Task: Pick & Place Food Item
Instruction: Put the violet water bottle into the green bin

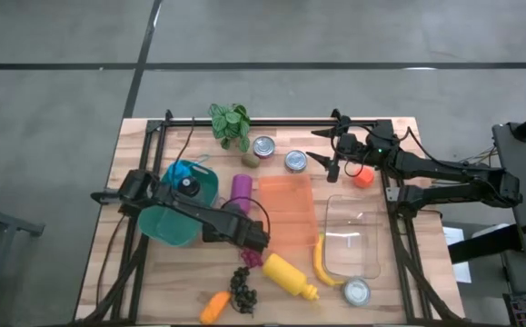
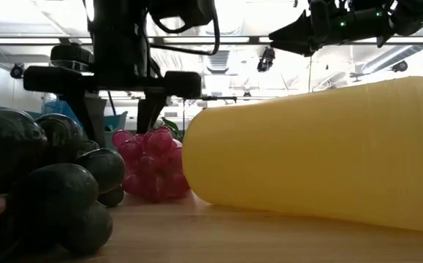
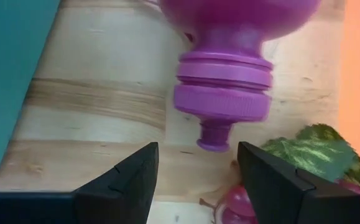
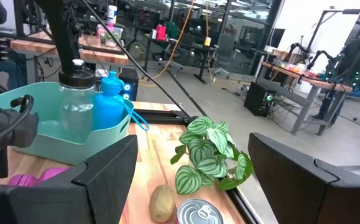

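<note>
A bunch of red grapes (image 2: pixel 147 162) lies on the wooden table (image 1: pixel 181 291), beside a dark grape bunch (image 1: pixel 242 286) and a yellow squeeze bottle (image 1: pixel 290 275) on its side. My left gripper (image 1: pixel 254 240) points down, open, just over the red grapes (image 1: pixel 251 260). In the low view its fingers (image 2: pixel 94 117) stand at the bunch's top; touching or not, I cannot tell. In the left wrist view the left gripper (image 3: pixel 195 180) faces the cap of a lying purple bottle (image 3: pixel 223 93), with one red grape (image 3: pixel 239 205) and a green striped leaf (image 3: pixel 310 149) near one finger. My right gripper (image 1: pixel 329 150) waits level and open at the far right.
A teal basket (image 1: pixel 179 204) with bottles stands under the left arm. An orange board (image 1: pixel 287 207), a clear tub (image 1: pixel 352 236) and a banana (image 1: pixel 322 263) lie to the right. Three cans (image 1: pixel 263 147), a small plant (image 1: pixel 231 123) and a carrot (image 1: pixel 213 307) are also on the table.
</note>
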Controlling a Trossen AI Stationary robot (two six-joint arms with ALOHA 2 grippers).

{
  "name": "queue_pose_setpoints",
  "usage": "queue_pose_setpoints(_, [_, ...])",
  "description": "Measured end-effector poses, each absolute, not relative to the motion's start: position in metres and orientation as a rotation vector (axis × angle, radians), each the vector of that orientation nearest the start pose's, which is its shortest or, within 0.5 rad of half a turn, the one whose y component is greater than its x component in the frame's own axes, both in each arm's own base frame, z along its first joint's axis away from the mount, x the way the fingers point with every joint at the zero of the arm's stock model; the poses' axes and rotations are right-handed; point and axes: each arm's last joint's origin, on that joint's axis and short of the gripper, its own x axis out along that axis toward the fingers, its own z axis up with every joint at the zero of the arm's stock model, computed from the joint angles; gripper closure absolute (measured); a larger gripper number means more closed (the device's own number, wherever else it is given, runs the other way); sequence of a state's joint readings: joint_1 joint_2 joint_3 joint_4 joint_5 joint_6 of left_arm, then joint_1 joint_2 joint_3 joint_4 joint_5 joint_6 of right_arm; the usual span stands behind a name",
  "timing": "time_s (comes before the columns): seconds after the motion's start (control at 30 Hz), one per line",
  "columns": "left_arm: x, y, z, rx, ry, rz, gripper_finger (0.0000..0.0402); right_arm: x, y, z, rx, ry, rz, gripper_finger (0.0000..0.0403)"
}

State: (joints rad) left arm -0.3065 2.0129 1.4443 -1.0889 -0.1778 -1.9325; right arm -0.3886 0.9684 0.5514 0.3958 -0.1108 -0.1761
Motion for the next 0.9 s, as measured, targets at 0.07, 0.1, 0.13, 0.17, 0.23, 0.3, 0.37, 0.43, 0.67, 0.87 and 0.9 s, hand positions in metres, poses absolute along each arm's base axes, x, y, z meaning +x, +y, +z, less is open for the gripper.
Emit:
queue_pose_setpoints(0.07, [0.347,-0.105,0.159,-1.104,1.051,1.339,0.0181,0.200,-0.079,0.275,-0.170,0.045,-0.276,0.0097])
queue_pose_setpoints(0.1, [0.347,-0.105,0.156,-1.111,1.049,1.333,0.0182,0.200,-0.079,0.275,-0.170,0.045,-0.275,0.0097])
queue_pose_setpoints(0.13, [0.346,-0.104,0.152,-1.113,1.048,1.333,0.0183,0.200,-0.079,0.274,-0.170,0.045,-0.275,0.0097])
queue_pose_setpoints(0.17, [0.345,-0.104,0.150,-1.115,1.047,1.335,0.0185,0.200,-0.079,0.275,-0.170,0.045,-0.275,0.0097])
queue_pose_setpoints(0.23, [0.346,-0.104,0.147,-1.132,1.040,1.322,0.0187,0.200,-0.079,0.274,-0.170,0.045,-0.275,0.0097])
queue_pose_setpoints(0.3, [0.347,-0.103,0.146,-1.145,1.032,1.314,0.0188,0.200,-0.079,0.274,-0.169,0.046,-0.275,0.0097])
queue_pose_setpoints(0.37, [0.346,-0.101,0.143,-1.148,1.028,1.315,0.0189,0.200,-0.079,0.274,-0.170,0.045,-0.275,0.0097])
queue_pose_setpoints(0.43, [0.346,-0.100,0.140,-1.152,1.022,1.319,0.0189,0.200,-0.079,0.274,-0.170,0.045,-0.275,0.0097])
queue_pose_setpoints(0.67, [0.343,-0.095,0.133,-1.154,1.021,1.332,0.0189,0.200,-0.079,0.275,-0.170,0.045,-0.276,0.0097])
queue_pose_setpoints(0.87, [0.343,-0.092,0.133,-1.149,1.018,1.329,0.0189,0.200,-0.079,0.274,-0.170,0.045,-0.275,0.0097])
queue_pose_setpoints(0.9, [0.343,-0.092,0.133,-1.141,1.019,1.325,0.0189,0.200,-0.079,0.275,-0.170,0.045,-0.275,0.0097])
